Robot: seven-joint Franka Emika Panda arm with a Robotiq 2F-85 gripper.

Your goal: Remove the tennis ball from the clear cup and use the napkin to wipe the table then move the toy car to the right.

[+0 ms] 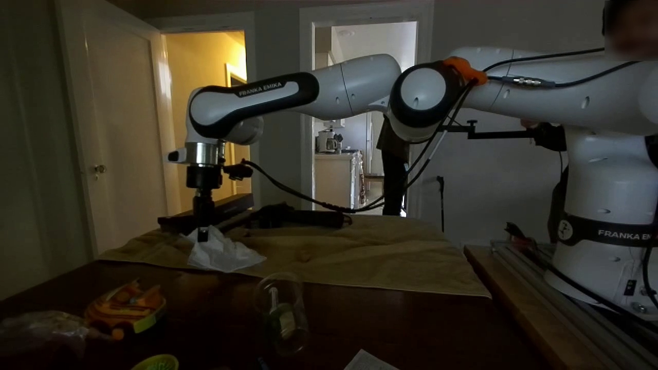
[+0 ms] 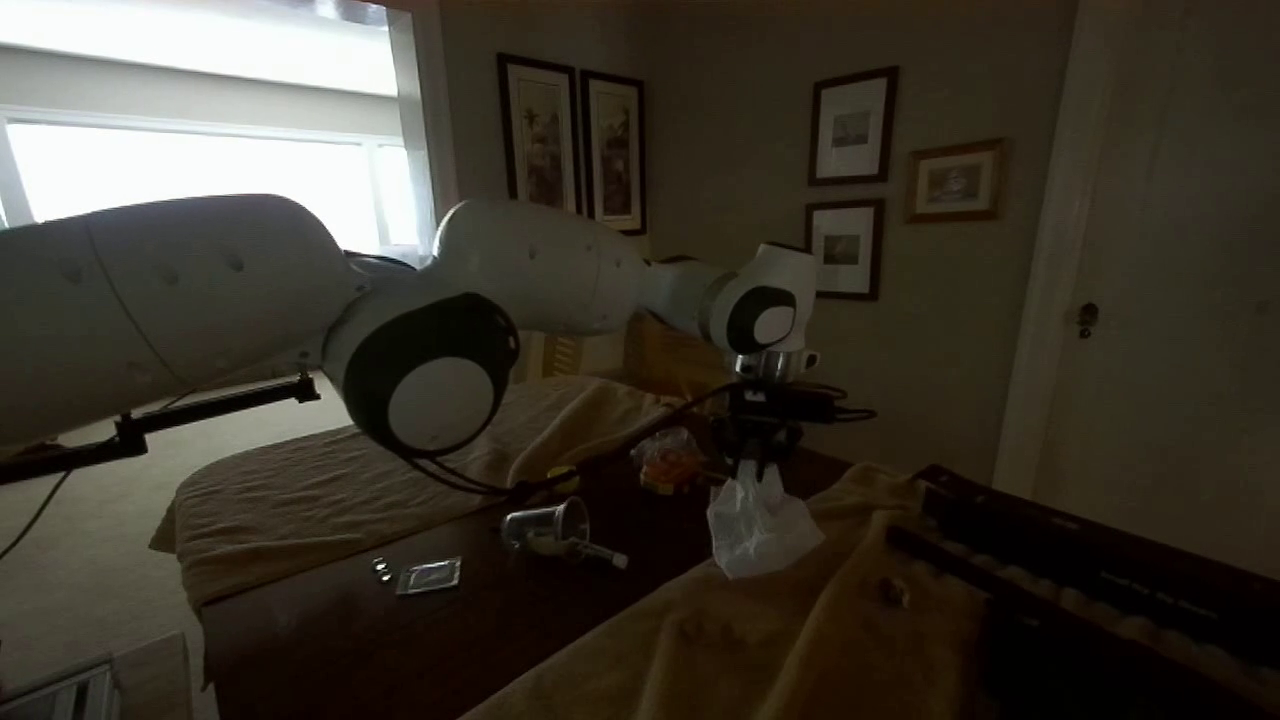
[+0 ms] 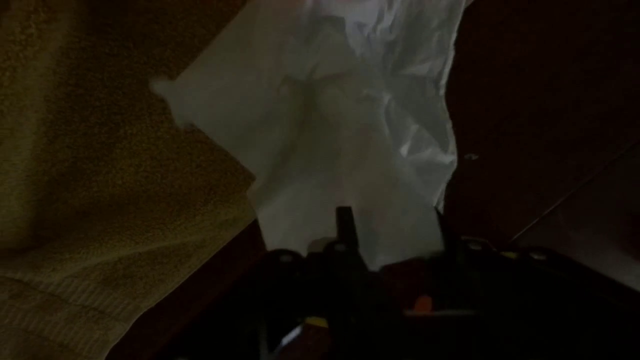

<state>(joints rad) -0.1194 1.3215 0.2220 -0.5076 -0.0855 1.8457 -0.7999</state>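
The napkin (image 1: 226,252), white and crumpled, is in the air over the edge of the tan cloth; it also shows in an exterior view (image 2: 765,530) and the wrist view (image 3: 320,140). My gripper (image 1: 203,234) points down at it. In the wrist view the fingertips (image 3: 391,209) stand apart, with napkin beneath and between them. The clear cup (image 1: 281,313) lies on its side on the dark table (image 1: 205,298), a small bottle inside it. The orange toy car (image 1: 126,308) sits nearby. A yellow-green rounded thing (image 1: 157,362), possibly the tennis ball, is outside the cup, cut by the frame edge.
The tan cloth (image 1: 360,262) covers part of the table. A long dark case (image 2: 1100,590) lies on it by the gripper. A clear plastic bag (image 1: 41,329) lies beside the toy car. A small flat packet (image 2: 430,576) lies near the cup.
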